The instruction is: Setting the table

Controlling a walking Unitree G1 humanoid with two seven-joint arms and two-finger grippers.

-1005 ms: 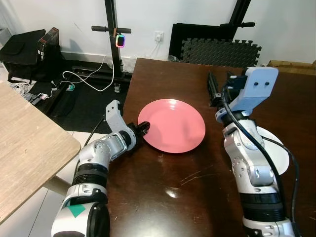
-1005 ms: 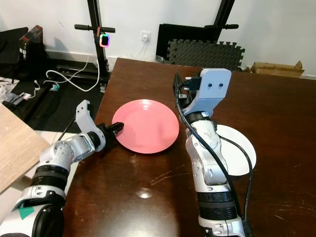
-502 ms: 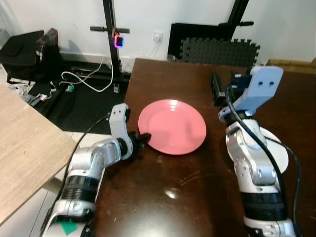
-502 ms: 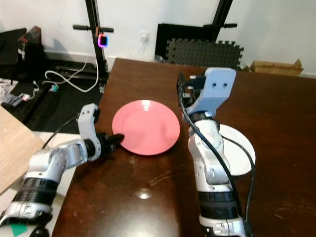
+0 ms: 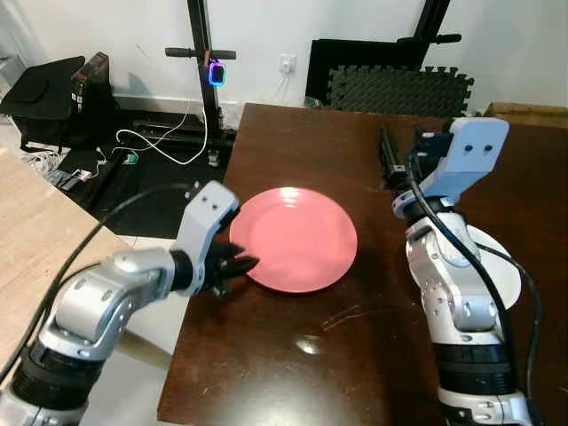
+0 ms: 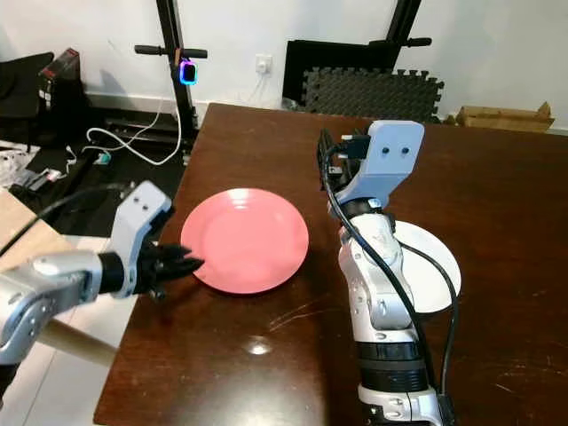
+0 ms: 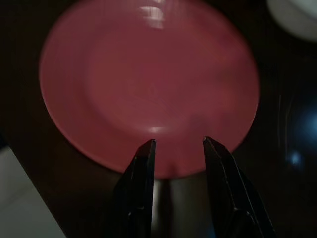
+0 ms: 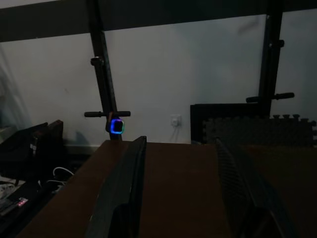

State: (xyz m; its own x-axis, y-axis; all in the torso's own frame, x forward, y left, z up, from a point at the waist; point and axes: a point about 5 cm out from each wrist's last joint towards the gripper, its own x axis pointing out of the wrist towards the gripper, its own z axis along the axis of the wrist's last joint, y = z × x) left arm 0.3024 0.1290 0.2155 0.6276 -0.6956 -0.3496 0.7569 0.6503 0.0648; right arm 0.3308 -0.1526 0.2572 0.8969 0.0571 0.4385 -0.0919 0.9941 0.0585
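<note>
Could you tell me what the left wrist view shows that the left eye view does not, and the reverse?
Left wrist view alone: the left hand seen along its own open fingers, tips at the near rim of the pink plate.

Left eye view alone: the raised right hand, the black stand with its glowing light, foam mats by the wall.

Both: the pink plate, the dark wooden table and the white plate.

Two jointed silver arms carry looping black cables, a pale blue-grey wrist block [image 5: 468, 158] with two dark screws, and long black fingers [image 7: 141, 183].
</note>
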